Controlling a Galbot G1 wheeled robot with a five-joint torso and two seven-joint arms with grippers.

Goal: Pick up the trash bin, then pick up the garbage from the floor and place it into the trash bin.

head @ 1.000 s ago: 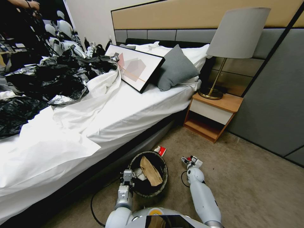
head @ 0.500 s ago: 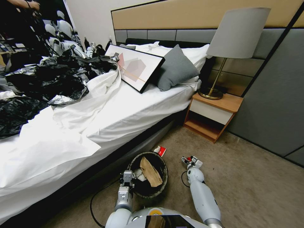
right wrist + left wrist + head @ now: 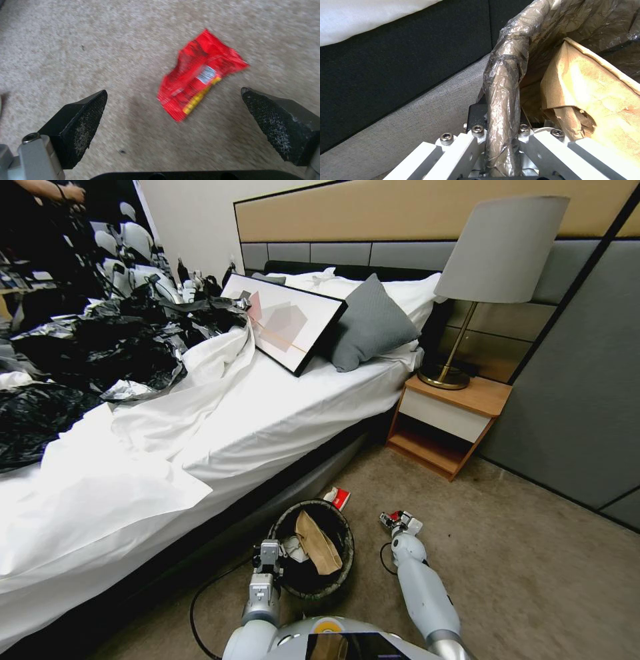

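Observation:
The trash bin (image 3: 346, 553) is on the carpet beside the bed, with a dark bag folded over its rim (image 3: 504, 82). A tan paper bag (image 3: 317, 542) and white scraps lie inside it. My left gripper (image 3: 268, 557) is shut on the left rim, with the bag-covered edge clamped between its fingers (image 3: 501, 136). To the right of the bin, my right gripper (image 3: 398, 521) hangs open just above the floor. A crumpled red packet (image 3: 196, 77) lies flat on the carpet between and just beyond its fingertips (image 3: 174, 91), untouched. Another red-and-white packet (image 3: 338, 497) lies past the bin.
The bed (image 3: 220, 447), with its white sheet and dark base, runs along the left. A wooden nightstand (image 3: 447, 427) with a lamp (image 3: 497, 260) stands ahead, against a grey wall panel (image 3: 580, 400). A black cable (image 3: 200, 597) trails on the carpet, which is open to the right.
My right arm has shifted slightly to the left, carrying the open gripper a little closer to the bin. The bin and my left gripper have not moved.

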